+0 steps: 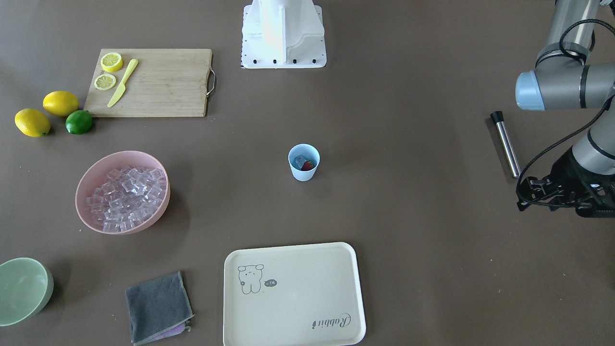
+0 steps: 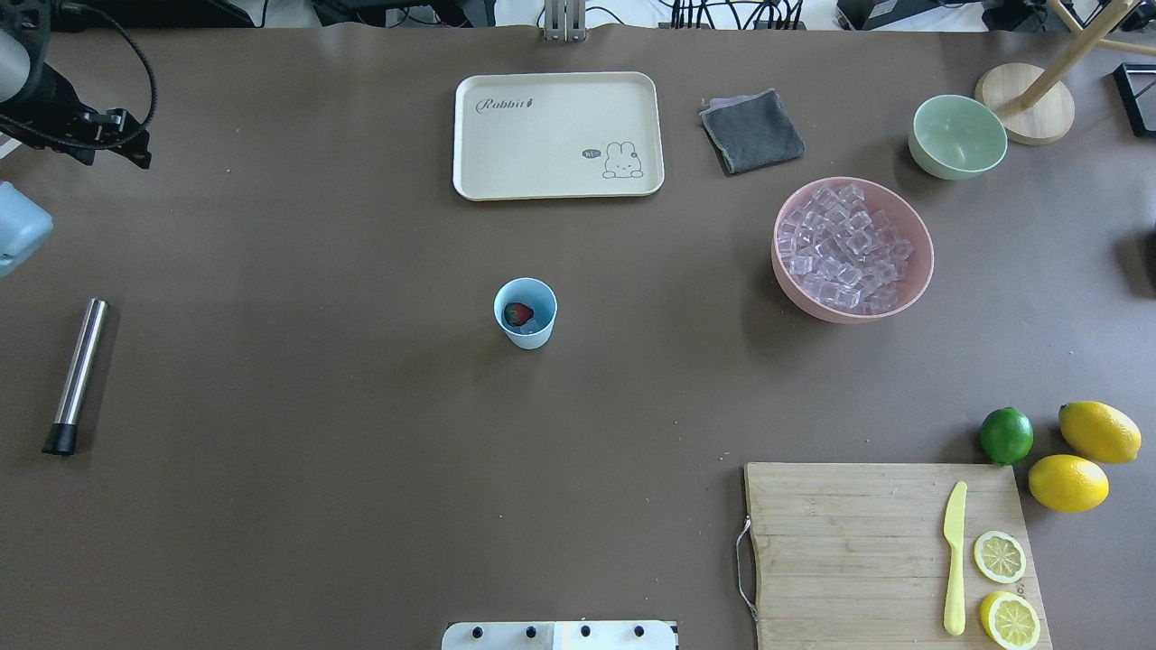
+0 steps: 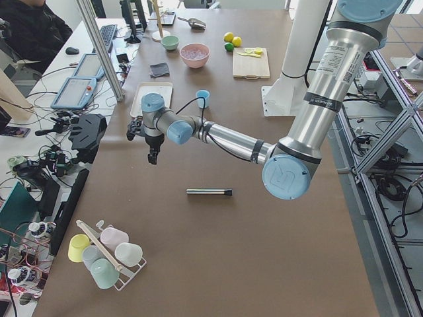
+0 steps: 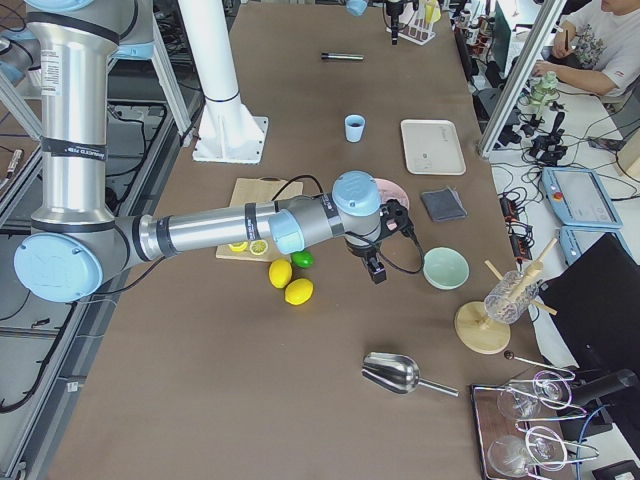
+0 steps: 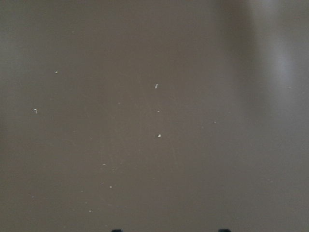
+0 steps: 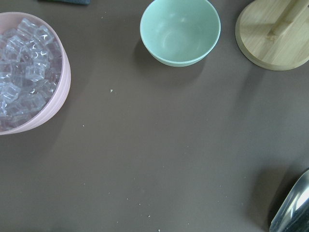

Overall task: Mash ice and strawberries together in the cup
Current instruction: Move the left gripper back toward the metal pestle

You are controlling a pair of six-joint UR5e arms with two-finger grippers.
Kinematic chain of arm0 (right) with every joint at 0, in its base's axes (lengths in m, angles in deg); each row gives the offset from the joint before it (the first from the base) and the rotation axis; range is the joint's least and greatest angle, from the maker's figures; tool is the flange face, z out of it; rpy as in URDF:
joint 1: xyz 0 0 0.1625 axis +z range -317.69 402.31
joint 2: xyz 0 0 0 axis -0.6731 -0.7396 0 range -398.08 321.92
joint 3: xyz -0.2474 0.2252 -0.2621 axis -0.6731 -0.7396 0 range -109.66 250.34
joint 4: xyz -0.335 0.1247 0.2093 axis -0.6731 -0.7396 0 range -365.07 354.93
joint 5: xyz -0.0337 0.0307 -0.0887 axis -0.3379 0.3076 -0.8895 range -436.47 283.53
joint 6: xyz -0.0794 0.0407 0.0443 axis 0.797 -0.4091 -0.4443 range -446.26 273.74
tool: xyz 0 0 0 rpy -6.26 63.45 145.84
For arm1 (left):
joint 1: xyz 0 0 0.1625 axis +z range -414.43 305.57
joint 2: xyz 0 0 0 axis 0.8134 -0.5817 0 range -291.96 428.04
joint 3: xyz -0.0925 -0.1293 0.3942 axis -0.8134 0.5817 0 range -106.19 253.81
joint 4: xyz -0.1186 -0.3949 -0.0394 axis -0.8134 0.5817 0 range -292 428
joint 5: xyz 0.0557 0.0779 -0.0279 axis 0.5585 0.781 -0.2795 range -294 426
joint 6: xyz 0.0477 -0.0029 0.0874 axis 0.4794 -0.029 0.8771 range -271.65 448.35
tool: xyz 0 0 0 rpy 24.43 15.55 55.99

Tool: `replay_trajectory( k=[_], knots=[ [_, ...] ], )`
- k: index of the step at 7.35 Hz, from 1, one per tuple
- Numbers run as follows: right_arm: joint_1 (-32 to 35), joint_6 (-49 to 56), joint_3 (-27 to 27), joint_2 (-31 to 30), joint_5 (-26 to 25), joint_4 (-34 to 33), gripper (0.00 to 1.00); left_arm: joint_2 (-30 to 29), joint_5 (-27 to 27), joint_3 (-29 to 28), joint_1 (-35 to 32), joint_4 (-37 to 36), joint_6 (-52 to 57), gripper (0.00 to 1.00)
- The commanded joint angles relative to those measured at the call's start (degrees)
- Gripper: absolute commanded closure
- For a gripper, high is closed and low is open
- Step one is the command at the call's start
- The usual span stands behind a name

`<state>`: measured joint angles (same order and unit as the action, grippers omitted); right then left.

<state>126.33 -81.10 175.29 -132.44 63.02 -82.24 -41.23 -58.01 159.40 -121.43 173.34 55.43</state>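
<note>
Cup (image 3: 203,99) — far from left end effector (image 3: 153,157)

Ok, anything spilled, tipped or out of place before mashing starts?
Nothing stands out. The cup stands upright with the strawberry and ice inside, the metal rod lies flat, and the spare cubes all sit in the pink bowl.

A robotics lab: teach pendants (image 3: 74,92) and aluminium framing (image 3: 102,53) flank two UR5e arms' brown table (image 3: 198,251).
</note>
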Motion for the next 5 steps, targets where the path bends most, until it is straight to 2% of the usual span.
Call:
replay_trajectory(
  k=[1, 3, 5],
  knots=[
    [0.0, -0.1, -0.3, 0.6, -1.6, 0.0, 0.04, 0.5, -0.1, -4.5, -0.5, 3.7, 1.3, 0.25],
    [0.0, -0.3, 0.7, 0.4, -1.7, 0.0, 0.02, 0.6, -0.1, -9.6, -0.3, 10.2, 1.2, 0.24],
    [0.0, -0.3, 0.3, -0.3, -1.9, -0.1, 0.01, 1.0, 0.1, -10.7, 0.9, 10.6, 1.1, 0.24]
  ],
)
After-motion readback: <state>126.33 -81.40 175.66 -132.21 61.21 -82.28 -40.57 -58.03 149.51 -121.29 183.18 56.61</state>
